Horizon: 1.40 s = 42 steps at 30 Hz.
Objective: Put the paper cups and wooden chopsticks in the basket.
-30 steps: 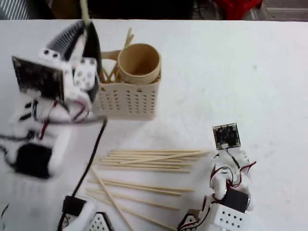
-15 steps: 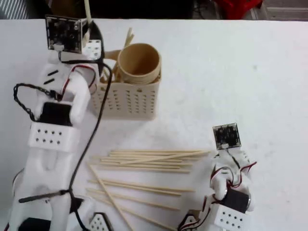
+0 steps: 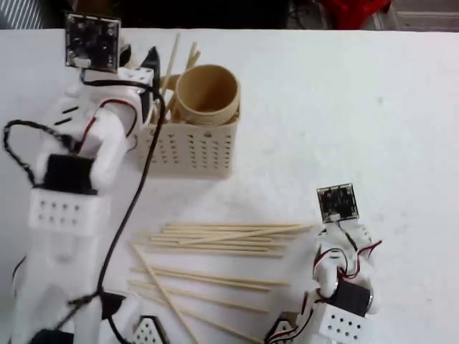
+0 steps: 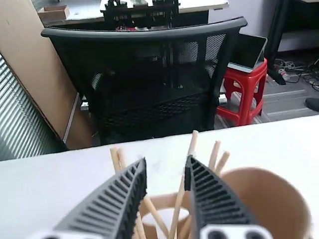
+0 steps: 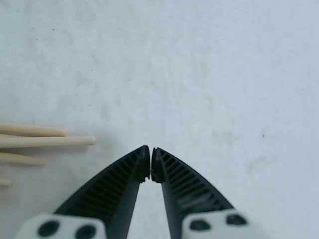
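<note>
At the back of the white table [image 3: 358, 107] stands a cream plastic basket with perforated walls [image 3: 190, 150]. In its right half sits a tan paper cup [image 3: 208, 92], upright with its mouth open upward. Several pale wooden chopsticks in the basket [image 3: 172, 61] lean up out of the left half, their ends fanned above the rim. The left gripper [image 3: 140, 61] hangs over that left half. From the left wrist its ribbed black jaws stand parted [image 4: 164, 167], gripping nothing. One upright chopstick [image 4: 192, 144] rises in the gap close to one jaw, and the cup's rim [image 4: 259, 199] is just beside it. Nearer the front of the table lie the loose wooden chopsticks [image 3: 222, 238]. One tight bundle lies crosswise, a few more are spread below it, and one lies slanted across them toward the front edge. The left arm's white body [image 3: 64, 208] and its black cable [image 3: 133, 222] run close past the left ends of these sticks. The right arm [image 3: 341, 287] sits just beyond their right ends. The right gripper [image 5: 150, 154] is pressed closed with nothing in it, pointing down at bare table, and the blunt chopstick ends [image 5: 50, 141] lie near it without touching. Beyond the table stand a black mesh chair [image 4: 149, 74] and a red plastic stool [image 4: 244, 89].
</note>
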{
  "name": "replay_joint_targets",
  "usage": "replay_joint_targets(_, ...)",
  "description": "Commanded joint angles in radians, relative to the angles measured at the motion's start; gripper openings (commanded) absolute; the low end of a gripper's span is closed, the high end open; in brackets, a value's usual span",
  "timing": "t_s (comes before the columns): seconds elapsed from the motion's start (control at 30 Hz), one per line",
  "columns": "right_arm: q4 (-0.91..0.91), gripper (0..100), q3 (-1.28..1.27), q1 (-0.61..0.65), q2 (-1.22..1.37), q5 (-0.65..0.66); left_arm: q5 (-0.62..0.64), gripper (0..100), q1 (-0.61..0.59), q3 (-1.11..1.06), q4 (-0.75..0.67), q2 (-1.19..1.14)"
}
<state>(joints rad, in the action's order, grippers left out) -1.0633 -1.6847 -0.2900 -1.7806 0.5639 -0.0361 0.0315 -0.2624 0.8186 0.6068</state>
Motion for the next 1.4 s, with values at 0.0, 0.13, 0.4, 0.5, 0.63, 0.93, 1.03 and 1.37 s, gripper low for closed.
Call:
replay_joint_targets(0.0,-0.002,2.5,-0.006,-0.007,-0.01,0.005,0.005,14,0.01,0.13,0.198,0.125)
replay_joint_targets(0.13,-0.002,2.5,-0.006,-0.007,-0.01,0.005,-0.12,10,0.124,0.137,0.341,0.217)
replay_joint_targets(0.4,-0.002,2.5,-0.006,-0.007,-0.01,0.005,-0.376,14,0.449,-0.117,0.551,0.114)
replay_joint_targets(0.5,-0.002,2.5,-0.006,-0.007,-0.01,0.005,-0.477,17,0.526,-0.222,0.509,0.004)
replay_joint_targets(0.63,-0.002,2.5,-0.006,-0.007,-0.01,0.005,-0.496,15,0.562,-0.298,0.388,-0.197)
replay_joint_targets(0.93,-0.002,2.5,-0.006,-0.007,-0.01,0.005,-0.568,15,0.618,-0.301,0.258,-0.549)
replay_joint_targets(1.03,-0.002,2.5,-0.006,-0.007,-0.01,0.005,-0.559,15,0.625,-0.301,0.259,-0.593)
replay_joint_targets(1.37,-0.002,2.5,-0.006,-0.007,-0.01,0.005,-0.568,15,0.524,-0.295,0.213,-0.65)
